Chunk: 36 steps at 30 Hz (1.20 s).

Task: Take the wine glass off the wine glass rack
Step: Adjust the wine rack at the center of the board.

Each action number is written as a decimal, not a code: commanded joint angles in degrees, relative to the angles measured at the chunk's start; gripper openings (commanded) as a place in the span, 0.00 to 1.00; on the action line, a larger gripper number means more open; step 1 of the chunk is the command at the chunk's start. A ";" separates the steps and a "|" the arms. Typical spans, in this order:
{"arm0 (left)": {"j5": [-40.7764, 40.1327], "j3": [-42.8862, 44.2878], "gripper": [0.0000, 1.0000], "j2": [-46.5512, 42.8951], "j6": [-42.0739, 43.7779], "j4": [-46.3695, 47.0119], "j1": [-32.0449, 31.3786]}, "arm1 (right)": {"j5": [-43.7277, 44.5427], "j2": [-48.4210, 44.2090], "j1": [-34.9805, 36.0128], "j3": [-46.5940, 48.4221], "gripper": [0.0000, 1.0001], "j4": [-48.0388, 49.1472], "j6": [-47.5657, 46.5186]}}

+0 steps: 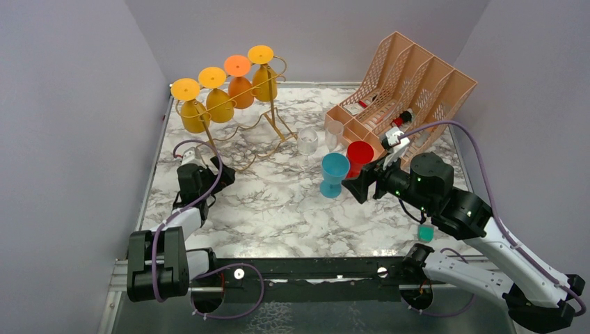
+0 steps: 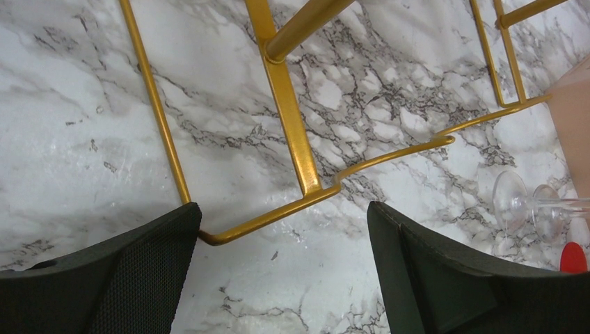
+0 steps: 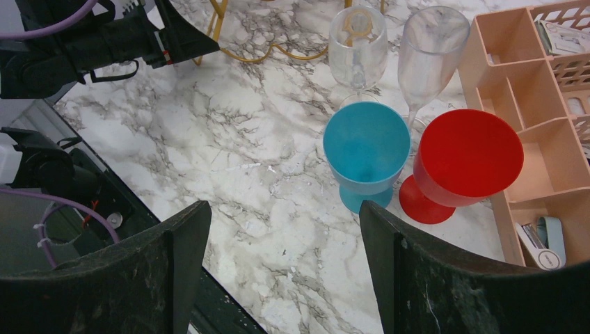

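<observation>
The gold wire wine glass rack (image 1: 278, 129) stands at the back left. Several yellow and orange wine glasses hang upside down from it: the leftmost yellow one (image 1: 194, 115) to the rightmost (image 1: 264, 82). My left gripper (image 1: 224, 174) is open and empty, low over the table in front of the rack. In the left wrist view its jaws (image 2: 285, 233) stand wide apart just short of the rack's looped foot (image 2: 296, 142). My right gripper (image 1: 351, 186) is open and empty beside a blue glass (image 1: 335, 174); the right wrist view shows its jaws (image 3: 285, 219) over bare marble.
A blue glass (image 3: 365, 149) and a red glass (image 3: 466, 156) stand upright mid-table, with two clear glasses (image 3: 358, 45) behind them. The peach lattice file organizer (image 1: 407, 87) is at the back right. A small teal object (image 1: 425, 233) lies by the right arm.
</observation>
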 commanded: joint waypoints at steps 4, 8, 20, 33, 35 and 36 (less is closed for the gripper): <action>2.49 -1.51 0.91 -1.45 -3.07 -0.02 -3.83 | -0.79 0.49 -0.28 -0.22 0.81 0.68 0.34; 0.71 -2.19 0.91 -1.31 -4.73 0.20 -8.33 | -1.02 1.00 -0.28 -0.29 0.81 1.27 0.38; -4.78 1.82 0.91 3.91 -9.43 2.63 -18.97 | -0.95 2.23 -0.29 -0.06 0.81 1.16 1.19; -11.21 2.34 0.92 2.12 -7.36 -3.12 -24.08 | 0.35 3.28 -0.33 1.33 0.81 0.56 0.95; -13.47 2.27 0.93 -0.26 -6.23 -5.90 -24.08 | 0.61 3.37 -0.28 1.29 0.81 0.56 1.20; -14.35 2.20 0.94 -1.50 -5.81 -7.14 -24.12 | 0.64 3.57 -0.28 1.28 0.81 0.63 1.33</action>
